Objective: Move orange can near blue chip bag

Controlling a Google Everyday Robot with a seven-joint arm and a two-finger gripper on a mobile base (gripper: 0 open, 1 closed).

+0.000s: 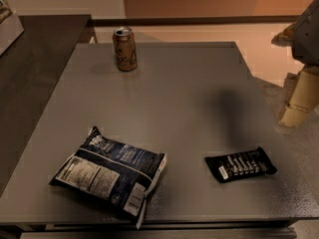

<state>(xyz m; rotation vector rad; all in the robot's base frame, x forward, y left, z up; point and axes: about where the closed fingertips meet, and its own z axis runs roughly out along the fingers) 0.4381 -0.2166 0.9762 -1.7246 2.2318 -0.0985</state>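
The orange can (pixel 124 49) stands upright near the far edge of the grey table (pixel 184 103), left of centre. The blue chip bag (pixel 108 176) lies flat at the front left of the table, its white label facing up. The can and the bag are far apart. My gripper (pixel 300 101) hangs off the table's right edge, at about mid depth, far from both the can and the bag and holding nothing that I can see.
A small black wrapper with white print (pixel 240 165) lies at the front right of the table. A darker counter (pixel 35 68) adjoins the table on the left, with a white box (pixel 7 26) at its far corner. An orange wall runs behind.
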